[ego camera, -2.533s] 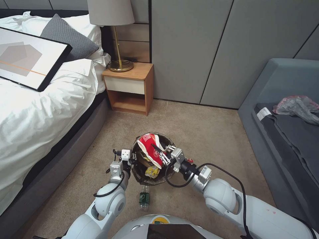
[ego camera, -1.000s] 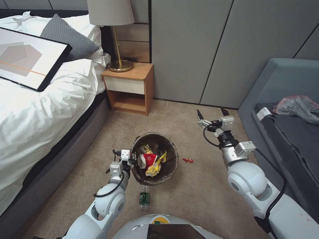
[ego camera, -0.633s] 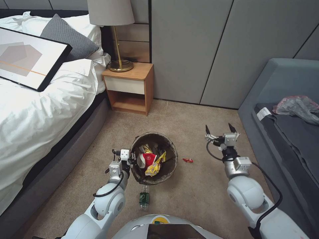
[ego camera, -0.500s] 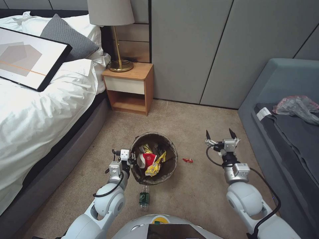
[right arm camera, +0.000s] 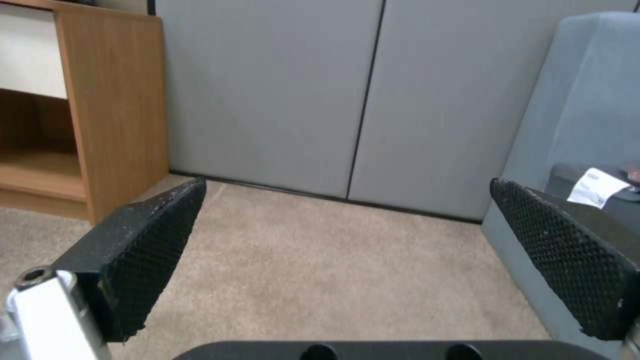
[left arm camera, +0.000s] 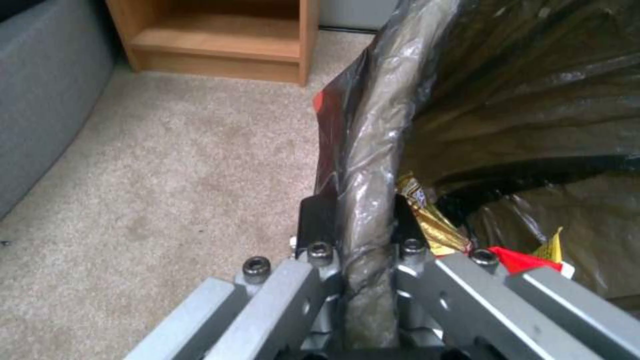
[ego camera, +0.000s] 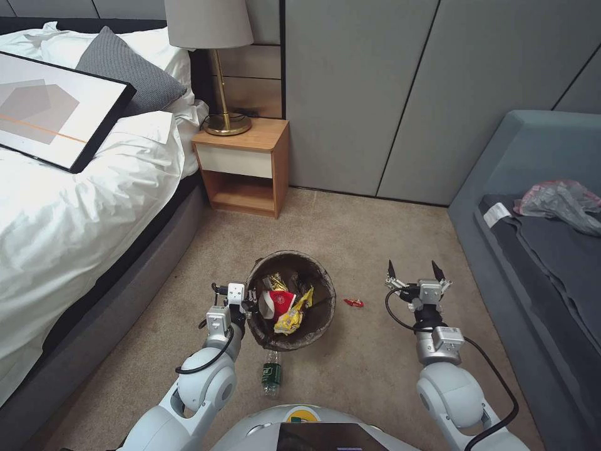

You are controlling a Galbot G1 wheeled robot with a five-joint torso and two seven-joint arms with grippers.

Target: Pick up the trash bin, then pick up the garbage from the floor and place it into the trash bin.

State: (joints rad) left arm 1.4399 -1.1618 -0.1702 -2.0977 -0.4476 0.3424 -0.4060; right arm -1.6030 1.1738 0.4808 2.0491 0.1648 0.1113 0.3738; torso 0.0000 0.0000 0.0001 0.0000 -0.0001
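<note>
Holding the trash bin [ego camera: 291,299] by its rim at centre floor: dark liner bag, already carrying a red-and-white cup [ego camera: 277,302] and a yellow wrapper [ego camera: 293,315]. Left claw [ego camera: 245,302] sits at the bin's 9 o'clock, shut on the bagged rim; in the left wrist view the two black fingers [left arm camera: 315,219] pinch the folded liner and wall between them.

Garbage on the carpet: a small red wrapper [ego camera: 354,303] just off the bin's 3 o'clock, and a green-labelled bottle [ego camera: 271,373] at its 6 o'clock, close to the robot's base.

Right claw [ego camera: 416,274] hangs above bare carpet farther out at the bin's 3 o'clock, beyond the wrapper. Spread wide, nothing between the textured pads [right arm camera: 150,245], touching nothing.

Judgement, step in hand: fetching the next piece, likely the red wrapper since it lies nearest the free claw. To do it well: bring the claw in over the wrapper, drop straight down, pads straddling it and pressed lightly to the pile so the thin foil does not slide out. Keep the bin level meanwhile; the grip is on one side alone and a tilt may spill it.

Nightstand [ego camera: 243,166] at 12 o'clock, bed [ego camera: 75,213] at 10, grey sofa [ego camera: 538,250] at 2.
</note>
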